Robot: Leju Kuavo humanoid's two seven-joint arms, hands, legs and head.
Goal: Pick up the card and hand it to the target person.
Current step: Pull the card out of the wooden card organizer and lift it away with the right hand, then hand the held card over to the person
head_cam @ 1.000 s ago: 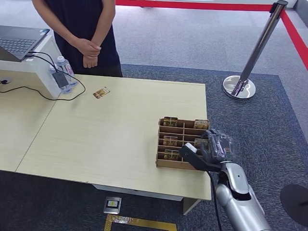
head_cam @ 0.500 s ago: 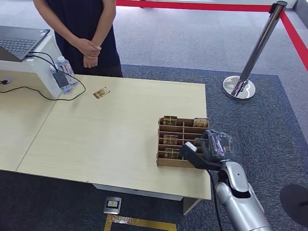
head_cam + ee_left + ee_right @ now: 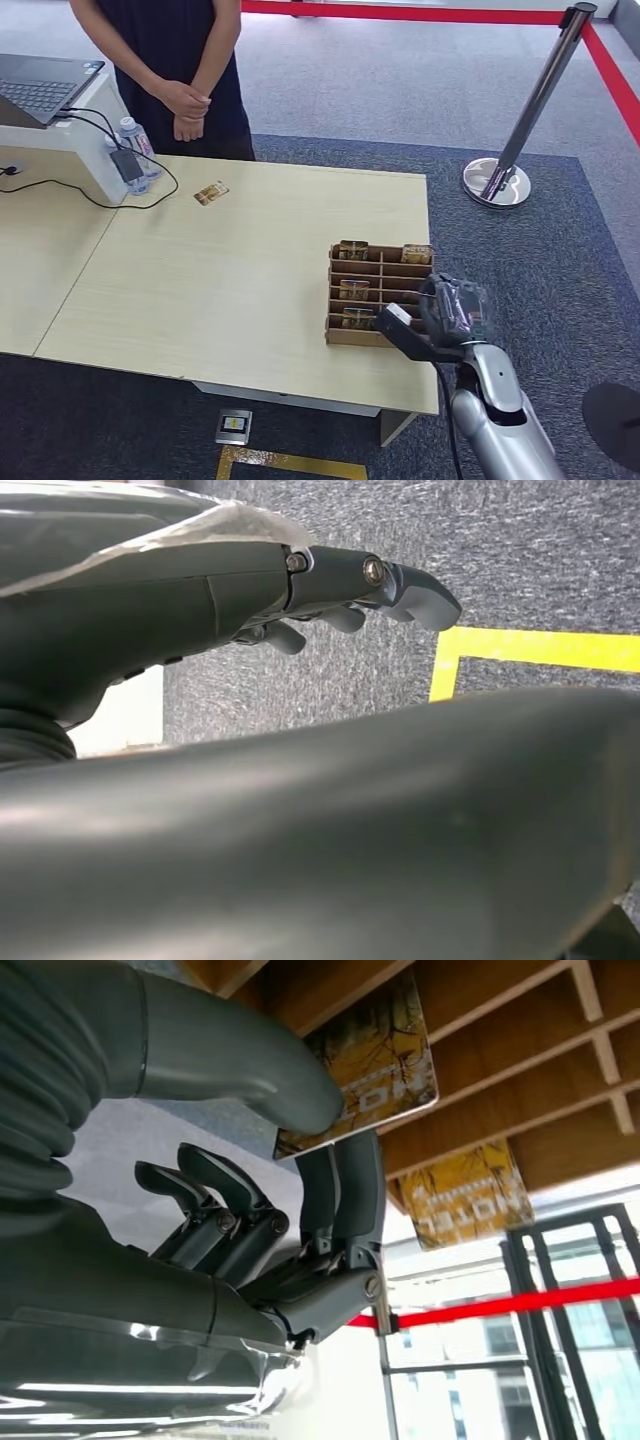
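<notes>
Right hand: the right hand [image 3: 451,312] sits at the near right corner of the wooden card box [image 3: 377,262], and its thumb and fingers [image 3: 349,1192] are clamped on a card [image 3: 370,1072] — the right wrist view shows it plainly, thumb on one face, dark fingers on the other.
Card: yellow-brown, printed, pinched by one edge; the rest of it juts out past the fingertips toward the box's slots.
Card box: just beyond the fingers, touching-close, on the tabletop [image 3: 226,280]; its wooden dividers run right behind the held card.
Other cards in box: another yellow one [image 3: 464,1195] stands in a slot just beside the held card, and from the head view more sit in the far slots, one at the far left [image 3: 353,249], one at the far right [image 3: 417,254].
Loose card: there's a single card [image 3: 210,193] lying flat well away from the fingers, across the tabletop on the person's side.
Person: a person [image 3: 170,70] in dark clothes stands at the far edge of the tabletop, well apart from the right hand, hands [image 3: 186,108] clasped in front.
Left hand: the left hand [image 3: 332,585] shows in its wrist view over grey carpet and a yellow floor line [image 3: 528,650]; fingers apart, loosely extended, nothing in them.
Far corner: laptop [image 3: 41,85] on a white stand, water bottles [image 3: 134,145] and a black cable [image 3: 90,190], all far across from the fingers.
Beyond the tabletop: a chrome barrier post [image 3: 528,110] on the carpet, off past the box.
</notes>
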